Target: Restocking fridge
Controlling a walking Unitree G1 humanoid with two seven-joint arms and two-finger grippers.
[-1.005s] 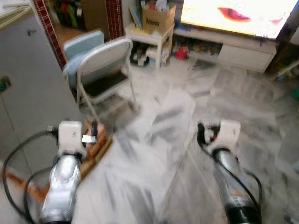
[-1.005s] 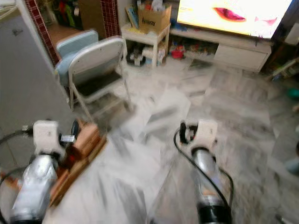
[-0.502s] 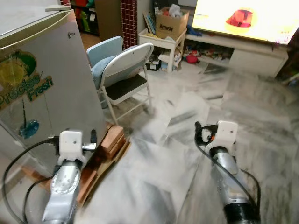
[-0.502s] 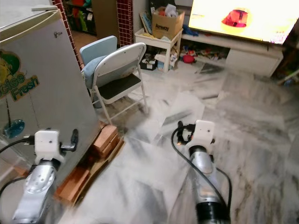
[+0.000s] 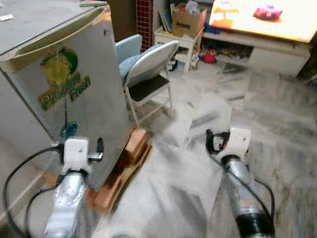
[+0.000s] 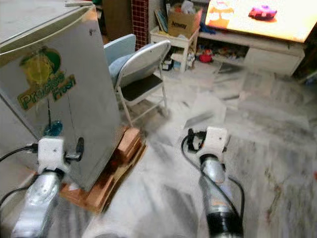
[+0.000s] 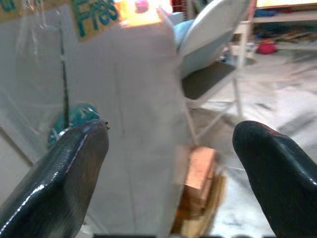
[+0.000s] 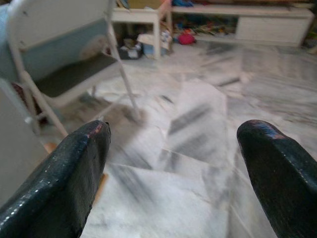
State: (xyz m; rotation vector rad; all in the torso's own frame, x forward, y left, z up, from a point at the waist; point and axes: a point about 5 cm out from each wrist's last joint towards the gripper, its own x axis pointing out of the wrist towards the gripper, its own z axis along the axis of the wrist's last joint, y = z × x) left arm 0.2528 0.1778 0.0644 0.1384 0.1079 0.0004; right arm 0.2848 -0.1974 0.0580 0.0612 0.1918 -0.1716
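Marble floor (image 5: 277, 114), grey fridge (image 5: 74, 99) on wooden blocks (image 5: 133, 146); folding chair (image 5: 148, 74) beside

Fridge (image 5: 74, 84) door sticker: "Precise Fresh". Cardboard box (image 5: 187, 21): "Amway", blurred.

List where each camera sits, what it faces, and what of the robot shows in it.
Left eye view: head, looking down at fridge, folding chair, marble floor; both silver arms show.
Right eye view: same scene, shifted sideways.
Left wrist view: along open left pincer at fridge side and wooden blocks.
Right wrist view: along open right pincer at floor and chair.
Shared: chair appears in all views.
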